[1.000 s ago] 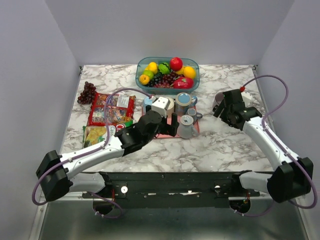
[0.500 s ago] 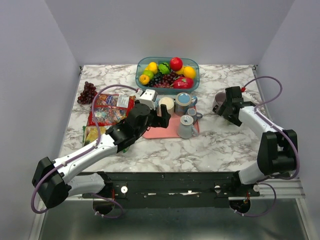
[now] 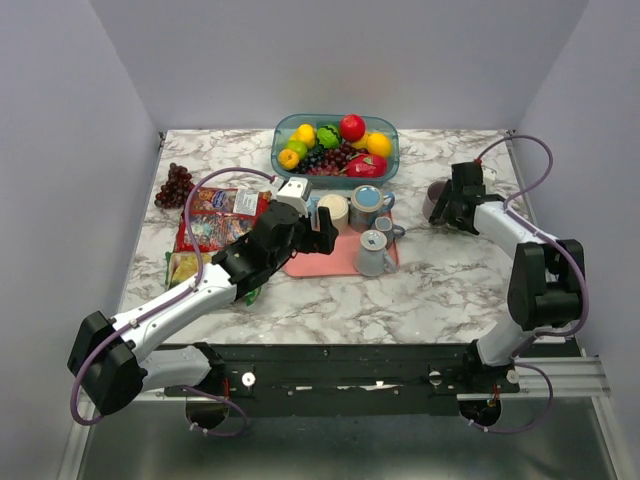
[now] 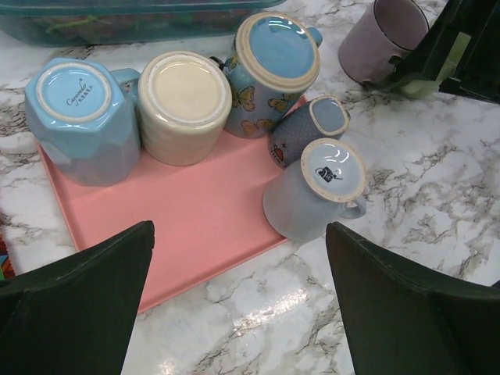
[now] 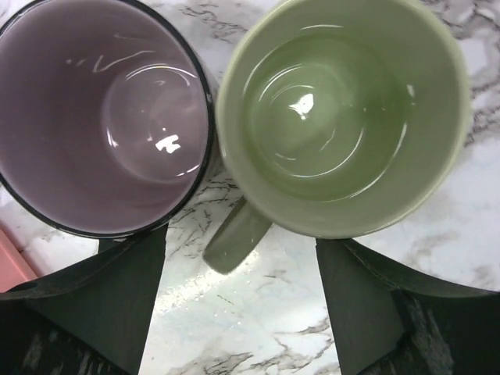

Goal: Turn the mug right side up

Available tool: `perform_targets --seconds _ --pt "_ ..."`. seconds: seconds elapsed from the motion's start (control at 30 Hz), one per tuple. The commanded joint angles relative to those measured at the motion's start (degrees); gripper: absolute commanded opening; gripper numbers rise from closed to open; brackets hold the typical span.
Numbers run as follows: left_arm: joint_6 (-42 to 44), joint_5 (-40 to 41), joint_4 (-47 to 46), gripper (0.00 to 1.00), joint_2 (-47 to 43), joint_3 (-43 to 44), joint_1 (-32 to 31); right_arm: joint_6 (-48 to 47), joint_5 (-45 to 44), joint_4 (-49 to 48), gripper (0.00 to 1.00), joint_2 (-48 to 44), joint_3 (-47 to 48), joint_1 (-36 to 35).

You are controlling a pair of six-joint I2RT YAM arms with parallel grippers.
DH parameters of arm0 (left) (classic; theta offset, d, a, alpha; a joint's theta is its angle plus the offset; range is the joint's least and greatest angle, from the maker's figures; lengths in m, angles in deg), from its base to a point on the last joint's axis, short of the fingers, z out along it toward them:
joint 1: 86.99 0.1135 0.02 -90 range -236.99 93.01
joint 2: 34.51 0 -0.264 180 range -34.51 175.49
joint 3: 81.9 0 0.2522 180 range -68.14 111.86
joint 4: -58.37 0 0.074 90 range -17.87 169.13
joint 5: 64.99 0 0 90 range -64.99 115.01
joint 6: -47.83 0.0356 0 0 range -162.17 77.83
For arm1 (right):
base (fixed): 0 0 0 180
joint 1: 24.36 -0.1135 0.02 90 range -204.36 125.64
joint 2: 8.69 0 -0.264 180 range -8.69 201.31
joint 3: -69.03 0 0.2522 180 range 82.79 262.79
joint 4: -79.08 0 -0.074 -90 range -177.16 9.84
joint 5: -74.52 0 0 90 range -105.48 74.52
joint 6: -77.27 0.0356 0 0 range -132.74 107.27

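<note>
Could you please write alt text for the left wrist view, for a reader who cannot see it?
Five upside-down mugs sit on or against a pink tray on a marble table, seen from above between the open fingers of the left gripper. A purple mug stands upright beyond the tray.

Looks like a robot lab test cell: blank lilac walls [image 3: 60,150] boxing in a marble-print tabletop [image 3: 450,290], black mounting rail [image 3: 350,362] running along the bottom of the frame.
</note>
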Motion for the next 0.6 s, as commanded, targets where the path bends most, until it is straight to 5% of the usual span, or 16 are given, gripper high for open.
perform_targets --seconds 0.0,0.27,0.57 --pt "-0.6 -1.2 -0.3 0.99 -0.1 0.4 0.5 -5.5 4.1 -5.5 0.83 3.1 3.8 1.1" --pt "-0.8 -1.7 0.2 0.99 0.1 0.6 0.9 -5.1 6.8 -2.9 0.82 3.5 5.6 1.9" --pt "-1.2 -3.0 -0.2 0.99 0.8 0.6 1.0 -2.0 11.3 2.9 0.95 -9.9 1.3 1.9"
